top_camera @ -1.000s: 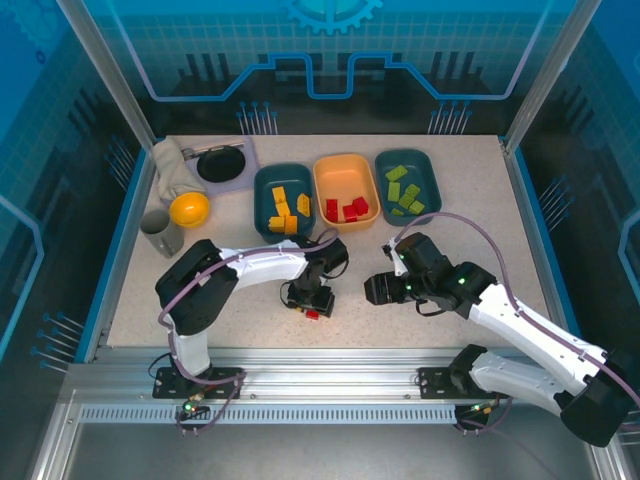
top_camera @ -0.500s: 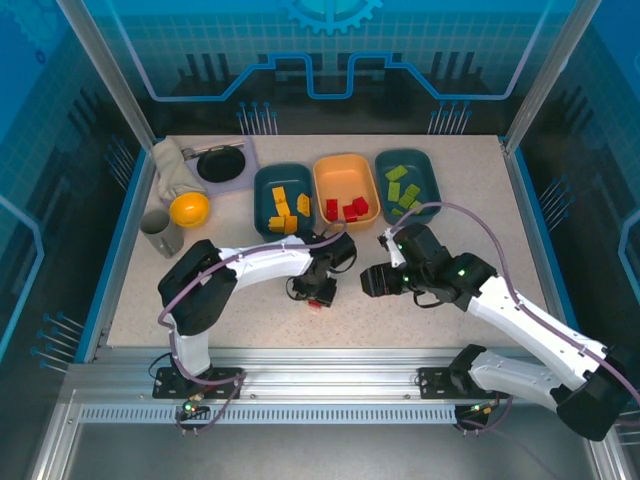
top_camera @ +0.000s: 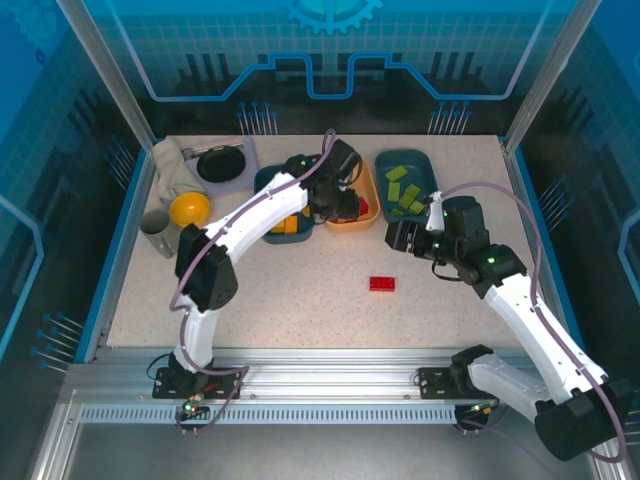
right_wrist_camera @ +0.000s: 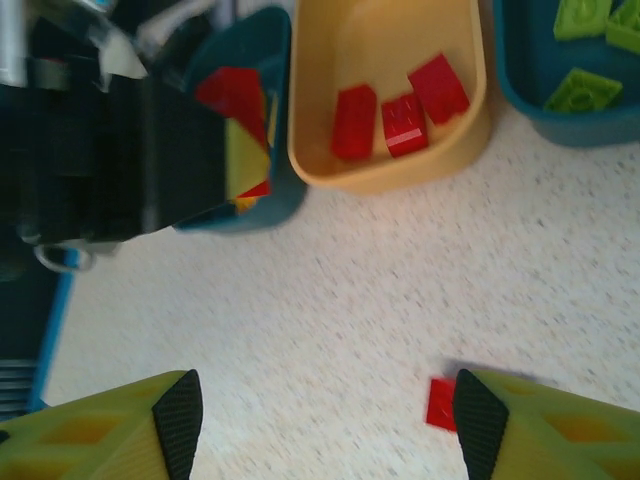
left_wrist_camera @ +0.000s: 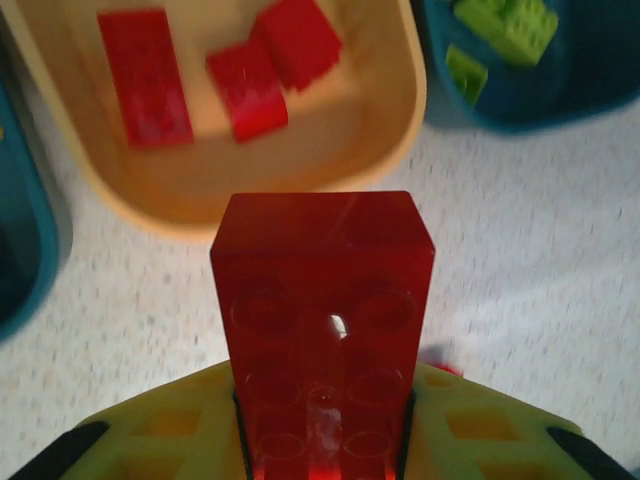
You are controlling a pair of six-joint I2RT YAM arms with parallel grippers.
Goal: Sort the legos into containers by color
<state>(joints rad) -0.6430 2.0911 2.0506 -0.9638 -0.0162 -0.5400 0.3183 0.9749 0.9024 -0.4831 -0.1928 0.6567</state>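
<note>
Red brick (left_wrist_camera: 322, 330) clamped in the left hand (top_camera: 338, 202), the orange tray (left_wrist_camera: 340, 150) just ahead of it.
Three red bricks (left_wrist_camera: 248, 90) lie in that tray. Right hand (right_wrist_camera: 328, 415) hangs over the tabletop (right_wrist_camera: 350, 280) with fingers spread, a loose brick (right_wrist_camera: 441, 403) just beside its right finger.

left tray (top_camera: 262, 188), middle tray (top_camera: 372, 198) and right tray (top_camera: 428, 166) are sitting in a row far back on the table (top_camera: 290, 300); a lone brick (top_camera: 381, 283) is lying before them.
</note>
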